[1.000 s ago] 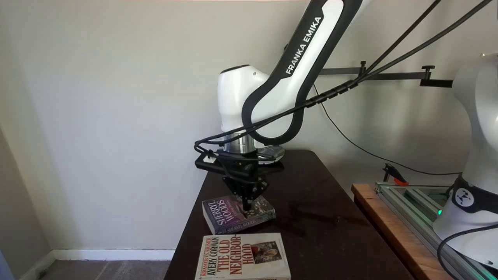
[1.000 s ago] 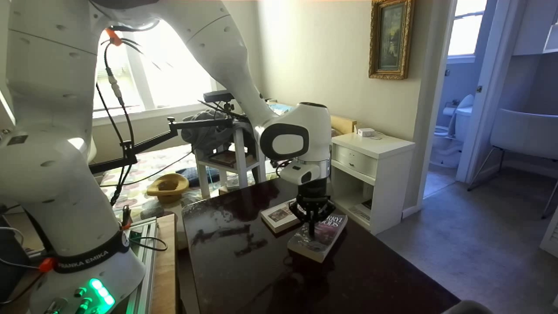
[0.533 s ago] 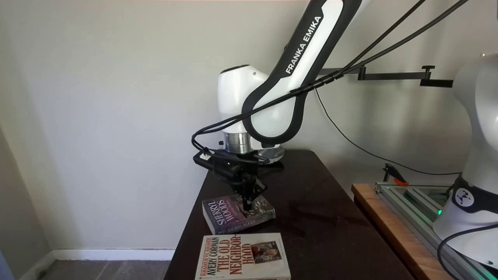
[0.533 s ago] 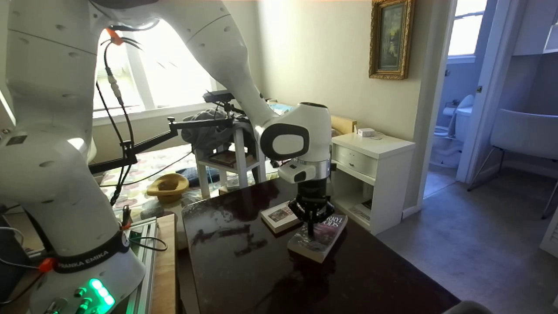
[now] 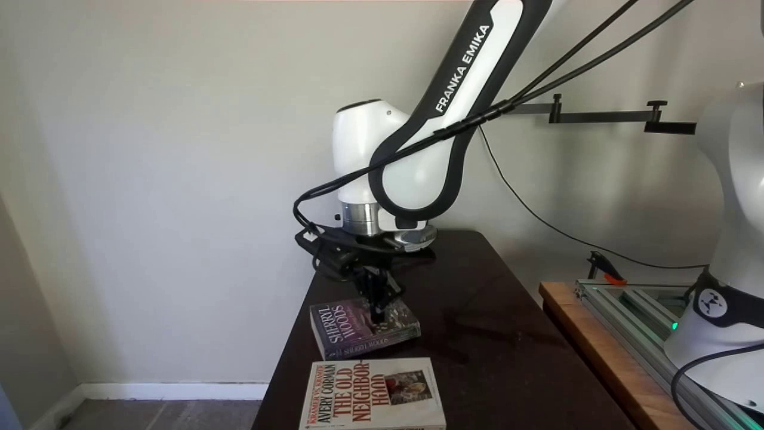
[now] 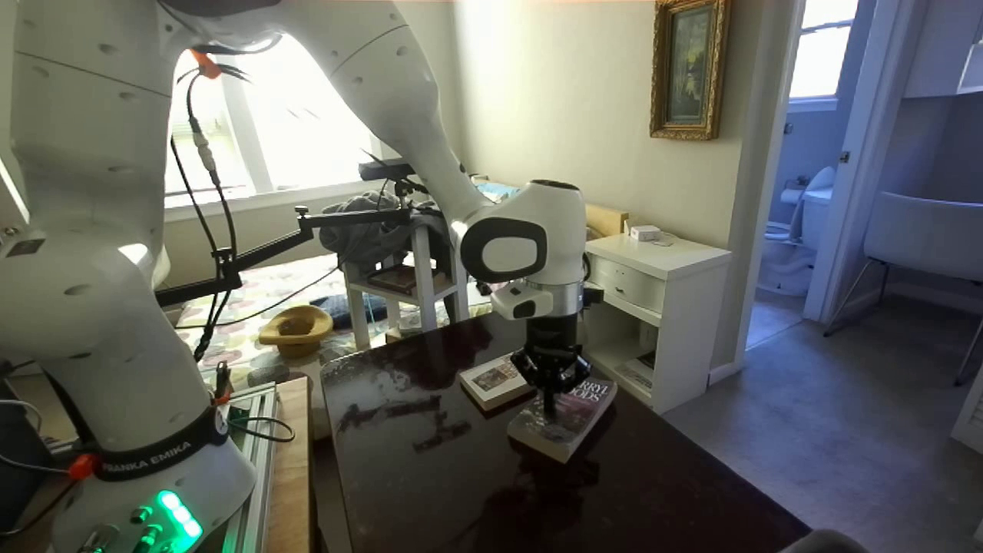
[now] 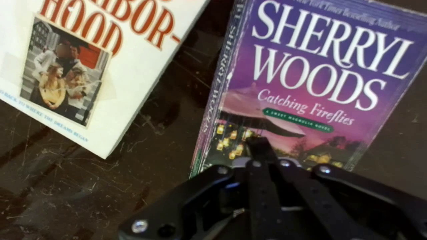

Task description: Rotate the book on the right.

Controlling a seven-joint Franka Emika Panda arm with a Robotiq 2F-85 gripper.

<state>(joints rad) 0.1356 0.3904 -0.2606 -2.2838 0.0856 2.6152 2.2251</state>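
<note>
The book on the right is a thick purple-maroon paperback [image 7: 320, 71] with white lettering and glowing lanterns on its cover. It lies flat, cover up, at an angle on the dark table in both exterior views [image 5: 343, 325] [image 6: 580, 411]. My gripper [image 7: 259, 142] points down over the lantern end of that cover, its two fingers pressed together with nothing between them. In an exterior view the gripper's tips [image 5: 377, 318] appear to rest on the cover, away from the spine. The part of the cover beneath the gripper is hidden.
A larger cream book [image 7: 133, 83] with red lettering lies beside the purple one, a narrow wedge of table [image 7: 160, 133] between them. In an exterior view a white nightstand [image 6: 695, 330] stands beyond the table's edge. Cables [image 5: 412, 149] hang along the arm.
The wrist and gripper have turned about the upright axis, and the cables have swung along. In the last half second the purple book has shifted very slightly together with the fingertips. The cream book is unmoved.
</note>
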